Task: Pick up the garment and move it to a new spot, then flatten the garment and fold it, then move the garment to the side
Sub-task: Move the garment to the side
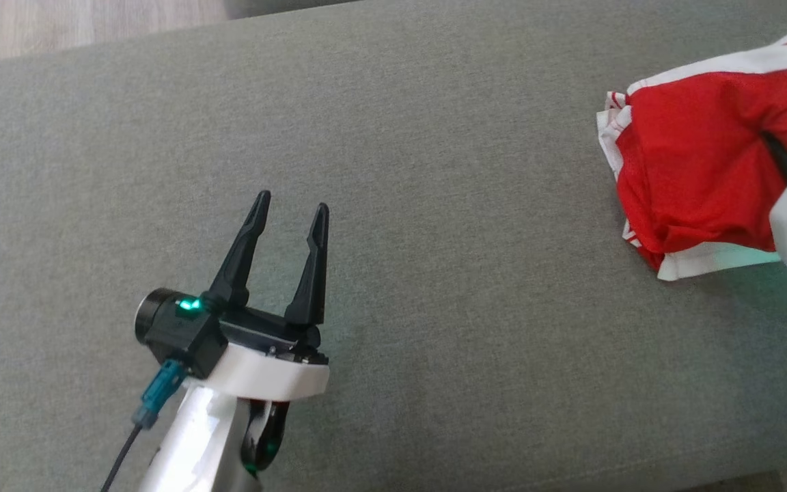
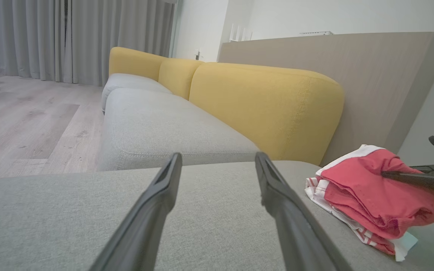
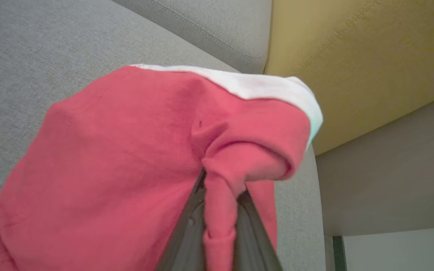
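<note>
**Red garment [image 1: 694,157], grey seat [image 1: 434,205]**

The garment is red with white bands and thin red-and-white stripes at one edge. The seat is plain grey weave; the backrests [image 2: 266,105] are mustard yellow. The left gripper [image 1: 293,201] is black, its wrist [image 1: 264,376] white, with a green light [image 1: 188,304] and a teal plug [image 1: 161,389]. The floor [image 2: 25,120] is pale wood grain, the curtains [image 2: 51,37] grey.

Left jaws wide, right jaws clamped

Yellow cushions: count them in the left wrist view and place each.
3, in a row along the sofa: the near cushion, largest in view; the middle cushion beyond it; the far cushion toward the curtains. None seems hidden.
</note>
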